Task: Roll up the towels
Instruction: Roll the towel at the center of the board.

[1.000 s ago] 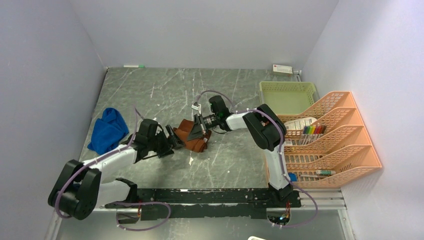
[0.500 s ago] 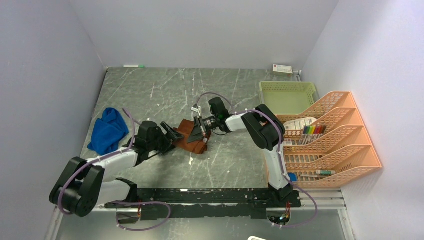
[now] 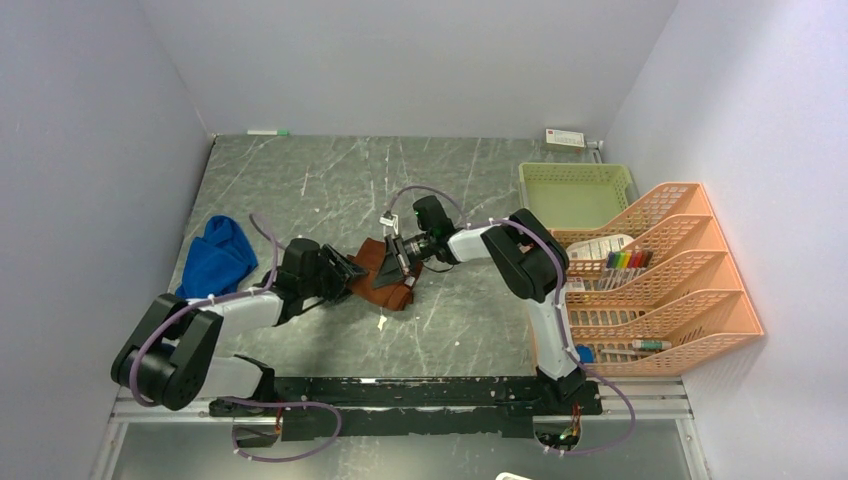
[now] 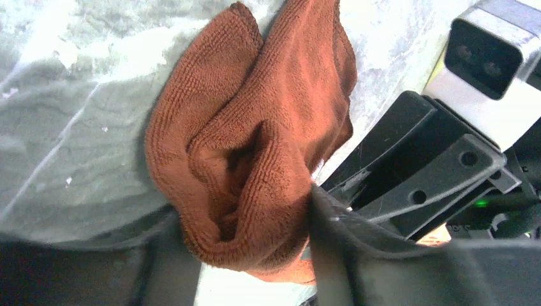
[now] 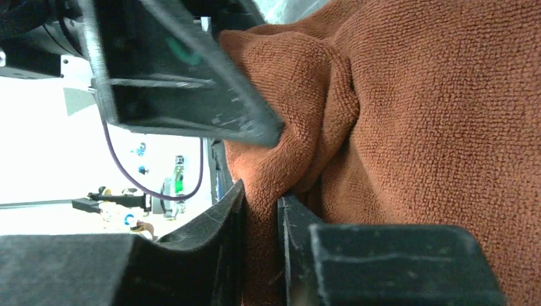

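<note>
— Where do we have the rust-brown towel [image 3: 388, 278]?
— We have it bunched on the grey veined table [image 3: 450, 180], about mid-table, between our two arms' tips.
— How do we hold it with our right gripper [image 5: 260, 194]?
— Its jaws are almost together, pinching a thin fold; our right wrist view shows cloth squeezed in the narrow gap.
— And our left gripper [image 4: 242, 204]?
— Its jaws stand wider, still closing on a thick wad of the same towel; cloth fills the gap and touches both fingers [image 4: 338, 248]. We see the two grippers just beside each other.
— Where is our blue towel [image 3: 215, 260]?
— We find it crumpled near the table's left edge, well apart from the brown one, with neither gripper touching it.
— What do we see around them?
— A green basket [image 3: 575, 190] at the far right, and nearer us an orange tiered rack [image 3: 660, 290] along the right edge, holding small items.
</note>
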Action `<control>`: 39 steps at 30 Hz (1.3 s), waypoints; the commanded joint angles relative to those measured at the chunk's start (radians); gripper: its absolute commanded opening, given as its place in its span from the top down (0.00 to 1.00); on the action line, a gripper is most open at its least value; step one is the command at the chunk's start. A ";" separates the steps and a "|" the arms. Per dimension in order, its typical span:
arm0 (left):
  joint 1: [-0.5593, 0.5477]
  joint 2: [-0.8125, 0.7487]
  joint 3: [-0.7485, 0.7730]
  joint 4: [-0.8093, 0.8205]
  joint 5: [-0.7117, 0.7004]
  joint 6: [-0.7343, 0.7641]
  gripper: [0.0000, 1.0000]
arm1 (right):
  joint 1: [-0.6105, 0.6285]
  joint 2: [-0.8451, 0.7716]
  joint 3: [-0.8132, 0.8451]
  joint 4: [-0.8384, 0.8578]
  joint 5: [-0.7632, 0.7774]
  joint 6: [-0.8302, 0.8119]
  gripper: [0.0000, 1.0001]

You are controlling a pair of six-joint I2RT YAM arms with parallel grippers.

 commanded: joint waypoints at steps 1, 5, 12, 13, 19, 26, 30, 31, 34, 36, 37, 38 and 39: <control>-0.007 0.023 0.068 -0.020 -0.044 0.019 0.53 | 0.013 0.001 0.028 -0.090 0.034 -0.062 0.75; -0.007 0.017 0.123 -0.161 -0.057 0.062 0.93 | 0.009 -0.040 0.059 -0.232 0.130 -0.175 0.64; 0.001 0.048 0.238 -0.349 -0.060 0.157 0.93 | 0.009 -0.299 0.105 -0.499 0.678 -0.456 0.47; 0.003 0.062 0.268 -0.386 -0.056 0.176 0.93 | 0.010 -0.349 0.091 -0.499 0.762 -0.485 0.41; 0.005 0.193 0.527 -0.767 -0.158 0.227 0.93 | 0.099 -0.616 -0.083 -0.333 1.089 -0.651 0.00; 0.004 0.368 0.774 -1.098 -0.296 0.159 0.93 | 0.312 -0.709 -0.307 -0.100 1.254 -0.855 0.00; 0.003 0.426 0.848 -1.212 -0.359 0.112 0.93 | 0.346 -0.666 -0.333 -0.041 1.229 -0.829 0.00; 0.003 0.443 0.869 -1.242 -0.374 0.100 0.93 | 0.356 -0.654 -0.328 -0.035 1.225 -0.822 0.00; 0.003 0.502 0.943 -1.333 -0.401 0.091 0.93 | 0.391 -0.621 -0.334 0.030 1.232 -0.819 0.00; 0.003 0.535 0.979 -1.368 -0.392 0.100 0.93 | 0.411 -0.589 -0.335 0.077 1.239 -0.824 0.00; 0.003 0.546 0.989 -1.375 -0.379 0.107 0.93 | 0.421 -0.572 -0.333 0.097 1.250 -0.832 0.01; 0.005 0.556 0.995 -1.375 -0.366 0.112 0.93 | 0.433 -0.552 -0.334 0.120 1.257 -0.842 0.02; 0.005 0.562 0.997 -1.370 -0.349 0.117 0.93 | 0.443 -0.533 -0.334 0.143 1.264 -0.857 0.03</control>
